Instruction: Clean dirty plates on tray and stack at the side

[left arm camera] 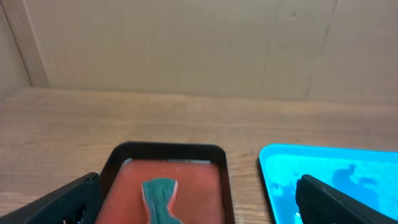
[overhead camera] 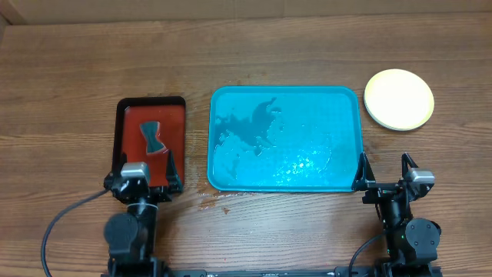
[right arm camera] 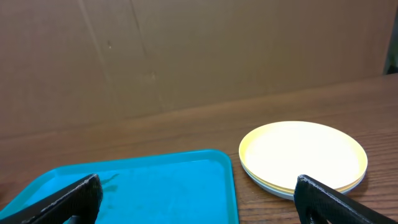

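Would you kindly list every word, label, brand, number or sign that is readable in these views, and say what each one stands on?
There are none: no view shows any readable text. The turquoise tray, the stack of plates, the red tray, the grey tool lying in it and the wooden table show no words, labels, brands, numbers or signs.

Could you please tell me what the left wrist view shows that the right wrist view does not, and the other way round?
Only the left wrist view shows the red tray with its black rim and a grey-green bow-shaped piece lying in it. Only the right wrist view shows the stacked plates, pale yellow on top, standing on the table. Both show part of the turquoise tray, the wooden table and the brown wall behind.
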Available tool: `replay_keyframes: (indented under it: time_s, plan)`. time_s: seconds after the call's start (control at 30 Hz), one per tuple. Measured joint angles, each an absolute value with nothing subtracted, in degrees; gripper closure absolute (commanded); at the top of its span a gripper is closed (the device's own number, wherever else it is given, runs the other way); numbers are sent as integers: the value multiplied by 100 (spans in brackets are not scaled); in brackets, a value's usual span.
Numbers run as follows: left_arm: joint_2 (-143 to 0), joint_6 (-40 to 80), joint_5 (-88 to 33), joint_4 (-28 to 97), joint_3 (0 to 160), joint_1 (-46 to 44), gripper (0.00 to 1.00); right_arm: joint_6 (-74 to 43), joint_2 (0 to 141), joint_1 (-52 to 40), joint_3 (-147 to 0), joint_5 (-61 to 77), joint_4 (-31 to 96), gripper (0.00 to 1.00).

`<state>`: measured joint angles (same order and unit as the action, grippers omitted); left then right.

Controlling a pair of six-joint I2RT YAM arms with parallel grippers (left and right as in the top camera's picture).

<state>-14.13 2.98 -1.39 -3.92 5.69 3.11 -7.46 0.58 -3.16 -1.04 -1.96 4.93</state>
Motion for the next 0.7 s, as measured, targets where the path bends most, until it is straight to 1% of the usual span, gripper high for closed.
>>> replay_keyframes:
  time_s: [0.13,0.4,0.5,0.63,0.7]
  plan:
    - [-845,298,-178,-609,196,314,0,-744,58,-316,-104,-193,495,0]
    - [-158,298,-217,-521,56,311,1,-744,58,-316,-104,-193,495,0]
    - [-89,298,-220,-314,58,307,0,-744,58,-316,-104,-193,495,0]
    - [-89,298,-211,434,47,307,1,-744,58,-316,-104,-191,495,0]
    - [-86,298,-189,432,47,307,0,-744,60,-316,-104,-193,493,0]
